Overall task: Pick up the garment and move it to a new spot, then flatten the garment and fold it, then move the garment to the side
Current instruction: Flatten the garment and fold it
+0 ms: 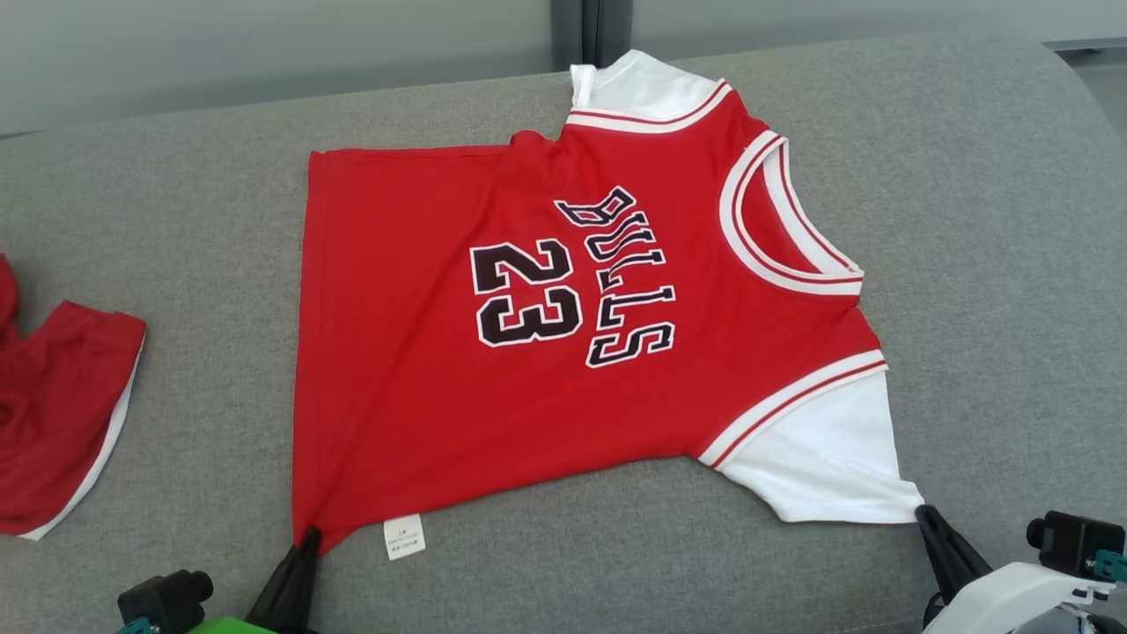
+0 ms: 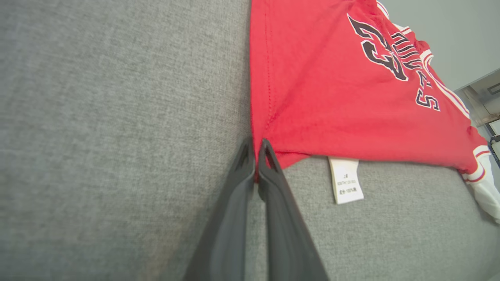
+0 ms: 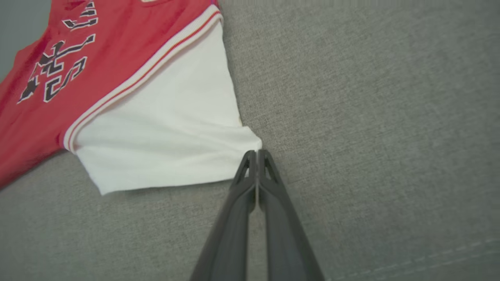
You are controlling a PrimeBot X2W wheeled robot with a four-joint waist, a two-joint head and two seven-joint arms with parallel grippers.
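a broad grey woven-fabric sofa cushion [image 1: 968,220] carries everything. spread across its middle lies the red knit basketball jersey with white sleeves and black "bulls 23" lettering [image 1: 423,387], print side up, collar toward 3 o'clock and hem toward 9 o'clock in the head view. most of it lies flat. the far side bunches a little near 12 o'clock, so the flattening looks close to finished rather than complete.

at the 9 o'clock edge sits a second, crumpled red garment with white trim [image 1: 62,414], well apart from the jersey and apparently set aside.

the near white short sleeve [image 1: 819,458] is drawn to a point toward 5 o'clock. the right gripper [image 1: 924,512] has its dark fingers pressed together on that sleeve corner, as the right wrist view [image 3: 256,154] shows. at 7 o'clock the left gripper [image 1: 308,537] is likewise pinched tight on the near hem corner, with red cloth caught between its tips in the left wrist view [image 2: 256,150]. holding these two near corners lets the arms tension the near edge and, by my reading, sets up either a last smoothing tug or a fold away from the robot.

a small white care label [image 1: 404,537] pokes out from under the hem, just beside the left fingers, toward 3 o'clock from them.
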